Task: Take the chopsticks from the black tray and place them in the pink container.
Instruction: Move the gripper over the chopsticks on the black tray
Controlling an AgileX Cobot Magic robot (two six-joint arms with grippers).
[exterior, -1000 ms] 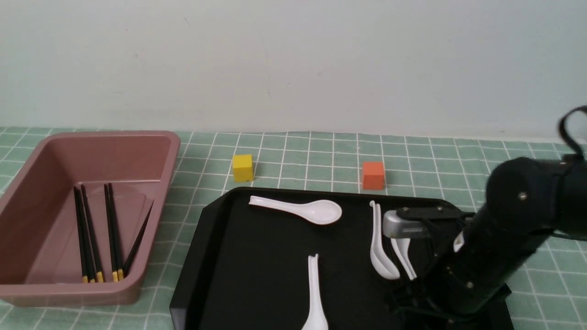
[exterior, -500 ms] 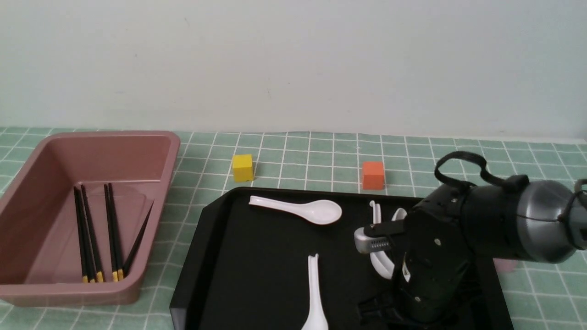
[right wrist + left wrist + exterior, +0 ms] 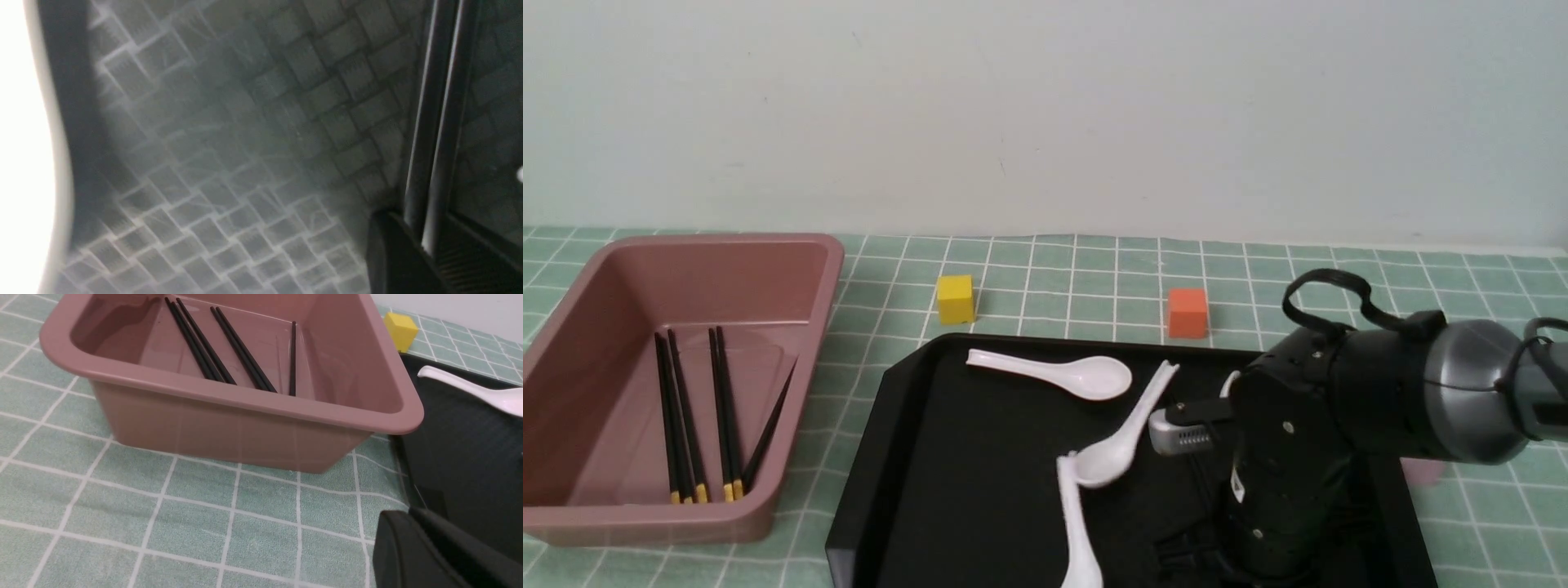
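The pink container point(image 3: 686, 239) stands at the left, and several black chopsticks point(image 3: 698, 416) with yellow bands lie in it; the left wrist view shows the container point(image 3: 245, 402) and those chopsticks point(image 3: 229, 347) too. The black tray point(image 3: 980, 457) fills the centre. My right arm point(image 3: 1307, 457) sits low over the tray's right part and hides its gripper in the front view. In the right wrist view, two chopsticks point(image 3: 433, 122) run across the tray floor point(image 3: 245, 143) into my right gripper point(image 3: 427, 234), which is shut on them. My left gripper point(image 3: 408, 516) is shut on nothing, beside the tray's edge point(image 3: 461, 457).
Four white spoons lie in the tray: one at the back point(image 3: 1086, 377), one tilted point(image 3: 1119, 441) over the handle of a front one point(image 3: 1078, 531), one mostly hidden by my right arm. A yellow cube point(image 3: 955, 298) and an orange cube point(image 3: 1187, 312) sit behind the tray. A pale pink cube point(image 3: 1421, 472) lies at its right.
My right arm dropped low over the tray and edged left. A spoon beside it swung round and now leans on the front spoon's handle, which shifted left.
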